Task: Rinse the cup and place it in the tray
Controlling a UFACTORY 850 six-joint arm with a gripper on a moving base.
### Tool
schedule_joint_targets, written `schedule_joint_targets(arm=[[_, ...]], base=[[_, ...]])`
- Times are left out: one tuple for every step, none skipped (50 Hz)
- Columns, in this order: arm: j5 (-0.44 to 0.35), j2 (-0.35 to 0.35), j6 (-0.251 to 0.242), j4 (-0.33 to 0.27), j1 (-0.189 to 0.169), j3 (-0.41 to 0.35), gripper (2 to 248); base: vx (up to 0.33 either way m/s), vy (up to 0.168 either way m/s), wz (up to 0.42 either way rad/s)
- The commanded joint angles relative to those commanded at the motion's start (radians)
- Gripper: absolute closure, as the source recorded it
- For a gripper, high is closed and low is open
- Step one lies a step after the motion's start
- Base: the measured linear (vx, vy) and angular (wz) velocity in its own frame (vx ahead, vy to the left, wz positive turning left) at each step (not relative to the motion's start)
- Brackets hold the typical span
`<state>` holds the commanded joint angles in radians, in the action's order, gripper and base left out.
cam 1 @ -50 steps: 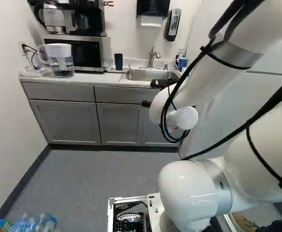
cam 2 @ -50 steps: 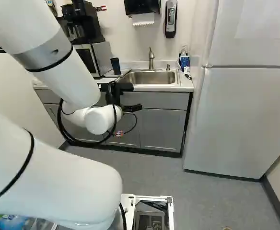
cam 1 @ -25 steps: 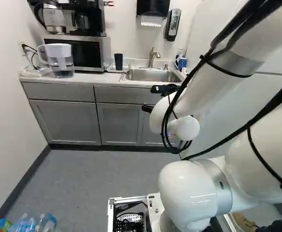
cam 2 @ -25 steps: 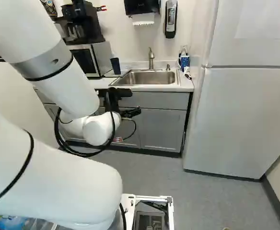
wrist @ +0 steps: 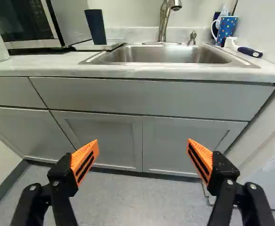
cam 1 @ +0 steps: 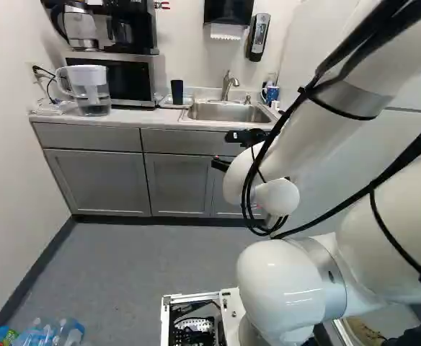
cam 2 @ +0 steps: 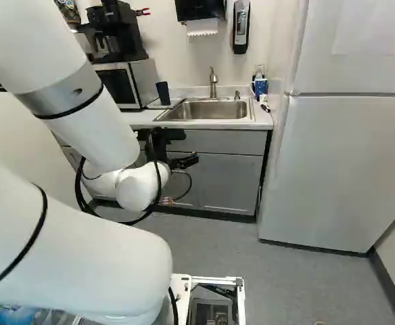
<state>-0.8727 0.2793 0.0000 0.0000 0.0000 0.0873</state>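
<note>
The robot's black gripper (cam 2: 192, 160) hangs in front of the cabinets (wrist: 144, 141), lower than the sink (wrist: 165, 55). Both base views leave its opening unclear, but the wrist view settles it: the orange-padded fingers of the gripper (wrist: 143, 141) stand wide apart, with nothing held between them.

Two vessels flank the sink, and the pictures cannot tell which one the task means. To its left a dark cup (wrist: 96, 27) stands upright on a light tray (wrist: 112, 46). To its right, at the back corner, is a blue patterned mug (wrist: 226, 30); the wrist view brings out its pattern, with a blue-handled brush (wrist: 249, 52) lying just beside it. The faucet (wrist: 164, 21) rises behind the sink.

Further left of the sink, beyond the tray, comes the microwave (cam 1: 113, 78), and past that a water pitcher (cam 1: 91, 90), seen whole only in the left base view; the wrist view catches just its edge. The right base view alone takes in most of the refrigerator (cam 2: 346, 169), right of the sink. Both base views, unlike the wrist view, include the paper towel dispenser (cam 1: 228, 11) above the sink.
</note>
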Motion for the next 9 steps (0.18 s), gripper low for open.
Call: schedule_joint_targets(arm=[[0.000,0.000,0.000,0.000,0.000,0.000,3],[0.000,0.000,0.000,0.000,0.000,0.000,3],[0.000,0.000,0.000,0.000,0.000,0.000,3],[0.000,0.000,0.000,0.000,0.000,0.000,3],[0.000,0.000,0.000,0.000,0.000,0.000,3],[0.000,0.000,0.000,0.000,0.000,0.000,3],[0.000,0.000,0.000,0.000,0.000,0.000,3],[0.000,0.000,0.000,0.000,0.000,0.000,3],[0.000,0.000,0.000,0.000,0.000,0.000,3]], base=[[0.000,0.000,0.000],[0.000,0.000,0.000],[0.000,0.000,0.000],[0.000,0.000,0.000],[0.000,0.000,0.000],[0.000,0.000,0.000],[0.000,0.000,0.000],[0.000,0.000,0.000],[0.000,0.000,0.000]])
